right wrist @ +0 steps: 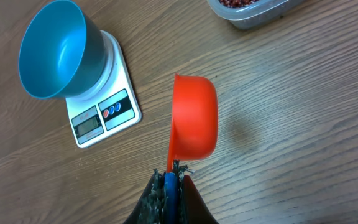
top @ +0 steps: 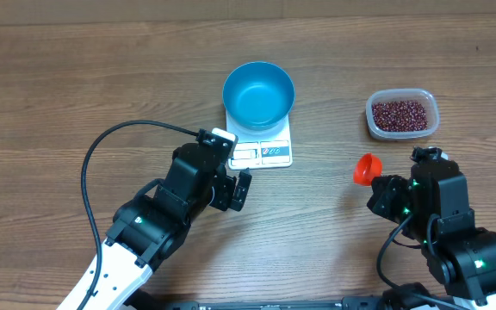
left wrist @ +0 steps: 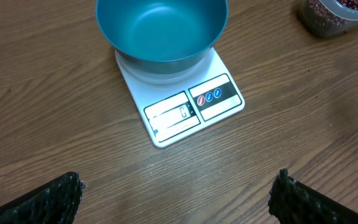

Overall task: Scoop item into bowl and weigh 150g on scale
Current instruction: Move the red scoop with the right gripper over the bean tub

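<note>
**Scoop gripped, beans still in their tub**

The right fingers (right wrist: 157,196) pinch the handle of the orange-red plastic scoop (right wrist: 194,118), near the clear plastic tub (top: 402,135) of small maroon beans (top: 400,114). The round blue plastic bowl (top: 258,93) sits empty on the flat white scale (top: 269,153). The left fingers (left wrist: 48,199) stand wide, holding nothing. Best to dig low into the heap and lift level, sparing the wooden tabletop (top: 76,77) any spills.

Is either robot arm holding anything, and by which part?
The right gripper holds the orange scoop by its handle; the left gripper holds nothing.
</note>
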Available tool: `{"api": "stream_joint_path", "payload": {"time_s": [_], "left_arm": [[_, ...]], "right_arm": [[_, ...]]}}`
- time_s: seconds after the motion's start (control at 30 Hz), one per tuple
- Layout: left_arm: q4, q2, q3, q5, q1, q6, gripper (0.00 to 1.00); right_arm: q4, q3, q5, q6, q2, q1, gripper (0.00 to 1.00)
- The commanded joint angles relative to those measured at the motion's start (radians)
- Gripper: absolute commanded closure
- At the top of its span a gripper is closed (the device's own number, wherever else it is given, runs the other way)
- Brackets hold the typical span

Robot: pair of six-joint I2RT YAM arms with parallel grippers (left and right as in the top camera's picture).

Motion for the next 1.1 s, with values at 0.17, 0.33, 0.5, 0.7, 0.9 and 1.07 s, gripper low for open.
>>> {"api": "stream_joint_path", "payload": {"time_s": [0.17, 0.33, 0.5, 0.7, 0.9, 1.07], "left_arm": [[0.005, -0.013, -0.012, 0.013, -0.003, 0.022, 0.0], [0.005, -0.014, -0.012, 0.013, -0.003, 0.022, 0.0], [0.005, -0.013, -0.012, 0.013, -0.003, 0.022, 0.01], [0.007, -0.014, -0.012, 0.015, -0.003, 0.022, 0.01], [0.007, -0.014, -0.012, 0.015, -0.003, 0.022, 0.0], [0.008, -0.014, -0.012, 0.015, -0.003, 0.022, 0.01]], "right_arm": [[0.034, 0.031, 0.002, -0.035, -0.002, 0.003, 0.96], [0.053, 0.031, 0.002, -0.081, 0.0, 0.003, 0.96], [0.083, 0.031, 0.013, -0.144, 0.028, 0.003, 0.96], [0.077, 0.055, 0.091, -0.186, 0.14, -0.011, 0.96], [0.027, 0.187, 0.115, -0.266, 0.3, -0.073, 0.96], [0.008, 0.301, 0.109, -0.351, 0.407, -0.116, 0.96]]}}
